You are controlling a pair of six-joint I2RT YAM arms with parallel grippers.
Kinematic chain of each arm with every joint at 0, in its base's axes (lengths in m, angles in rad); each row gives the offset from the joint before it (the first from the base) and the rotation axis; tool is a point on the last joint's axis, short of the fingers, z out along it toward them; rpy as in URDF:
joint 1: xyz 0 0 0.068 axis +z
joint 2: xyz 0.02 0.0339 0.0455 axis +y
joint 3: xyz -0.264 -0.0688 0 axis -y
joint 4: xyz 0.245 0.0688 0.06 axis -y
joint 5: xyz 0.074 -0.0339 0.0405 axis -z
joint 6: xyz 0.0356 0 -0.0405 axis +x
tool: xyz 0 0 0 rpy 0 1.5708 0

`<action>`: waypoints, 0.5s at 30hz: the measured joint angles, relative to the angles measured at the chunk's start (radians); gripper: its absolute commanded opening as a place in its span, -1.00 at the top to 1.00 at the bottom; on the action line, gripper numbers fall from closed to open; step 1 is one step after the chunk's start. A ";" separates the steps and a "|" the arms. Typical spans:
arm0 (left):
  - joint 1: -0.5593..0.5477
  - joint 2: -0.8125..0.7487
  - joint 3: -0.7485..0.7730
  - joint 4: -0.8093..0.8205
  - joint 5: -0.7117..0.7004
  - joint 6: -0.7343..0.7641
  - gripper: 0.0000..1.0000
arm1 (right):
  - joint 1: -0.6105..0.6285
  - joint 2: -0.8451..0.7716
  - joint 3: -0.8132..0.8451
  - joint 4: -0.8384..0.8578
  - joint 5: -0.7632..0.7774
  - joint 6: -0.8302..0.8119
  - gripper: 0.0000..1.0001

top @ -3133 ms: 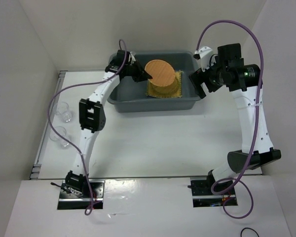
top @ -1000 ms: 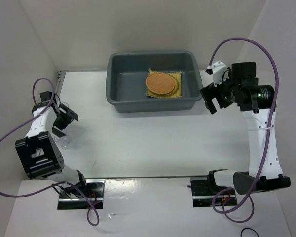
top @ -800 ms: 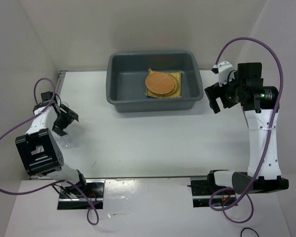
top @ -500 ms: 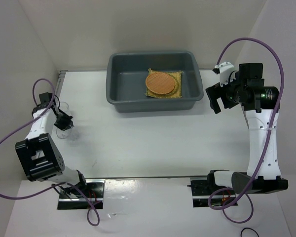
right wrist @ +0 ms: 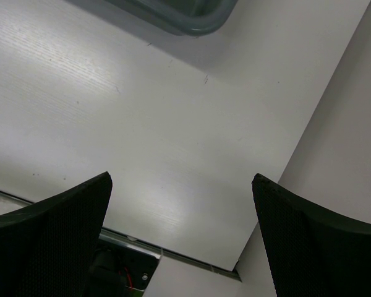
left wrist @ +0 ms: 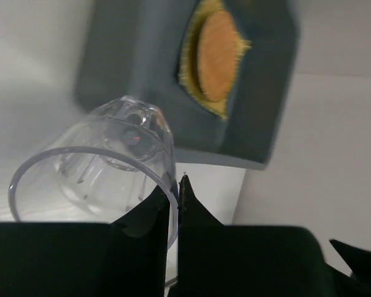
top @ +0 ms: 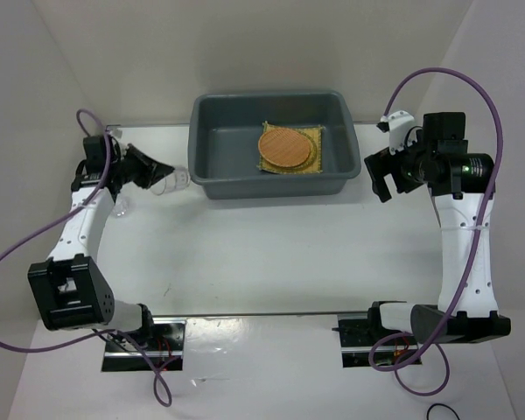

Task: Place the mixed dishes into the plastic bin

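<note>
1. The left gripper [left wrist: 175, 197] is almost closed. It pinches the rim of a small clear cup [left wrist: 102, 164], with one finger inside the wall and one outside.
2. The cup hangs tilted on its side above the bench [top: 271, 245]. It is just beside the left end of the plastic bin [top: 208, 179] and not yet over it.
3. The cup looks light, thin-walled and smooth. It is probably slippery and may flex at the rim. The rim is the sensible place to hold it, but such a narrow pinch could let it pivot, so a gentle, steady squeeze suits it.
4. Inside the bin, a round orange woven plate [top: 285, 149] lies flat on the yellow woven mat [top: 313, 166]. Bare floor to their left leaves room for the cup.
5. The right gripper [right wrist: 181, 176] is spread wide and holds nothing. It hovers near the bin's right end.
6. No brand, label or writing can be read on anything.
</note>
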 measured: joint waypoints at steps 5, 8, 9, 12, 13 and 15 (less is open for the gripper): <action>-0.152 0.138 0.425 -0.120 -0.089 0.016 1.00 | -0.015 0.000 0.001 0.000 0.002 0.000 -0.97; -0.235 0.348 0.862 -0.277 -0.186 0.104 1.00 | -0.027 0.001 0.014 -0.001 0.002 0.000 -0.97; -0.260 0.424 1.005 -0.329 -0.219 0.142 1.00 | -0.034 0.002 0.027 -0.001 0.000 0.000 -0.97; -0.318 0.707 1.483 -0.544 -0.311 0.233 0.99 | -0.050 0.008 0.079 0.001 0.001 0.000 -0.97; -0.330 0.811 1.645 -0.605 -0.330 0.254 0.99 | -0.053 0.011 0.095 0.001 0.005 0.000 -0.97; -0.352 0.942 1.774 -0.639 -0.345 0.280 0.99 | -0.062 0.014 0.122 0.003 0.013 0.000 -0.97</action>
